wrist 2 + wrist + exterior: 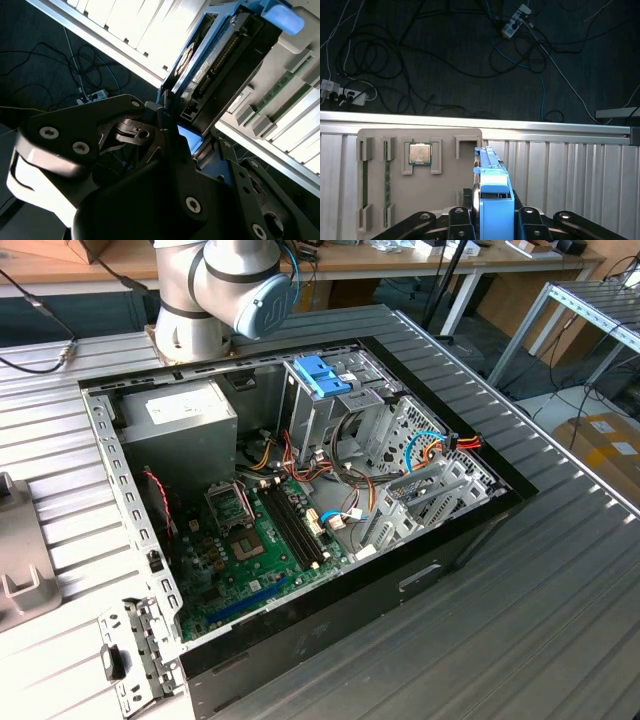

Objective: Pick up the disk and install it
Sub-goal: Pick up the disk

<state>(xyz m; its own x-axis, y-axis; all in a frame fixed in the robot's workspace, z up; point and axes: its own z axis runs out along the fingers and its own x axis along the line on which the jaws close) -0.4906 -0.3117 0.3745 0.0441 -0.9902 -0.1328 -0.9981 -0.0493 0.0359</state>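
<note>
The disk [492,175] was gripped edge-on in the closed tool [494,214], above the edge of the tray [375,145]. It was judged rigid, fairly heavy and shock-sensitive. A firm hold across the metal body, clear of the connector [222,52], was favoured.

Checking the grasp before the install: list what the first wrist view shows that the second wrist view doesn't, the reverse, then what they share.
First wrist view: a processor seated in the tray, and a power strip on the floor. Second wrist view: the disk seen from its connector end. Both: the disk clamped between the fingers, above the tray and the slatted table.
</note>
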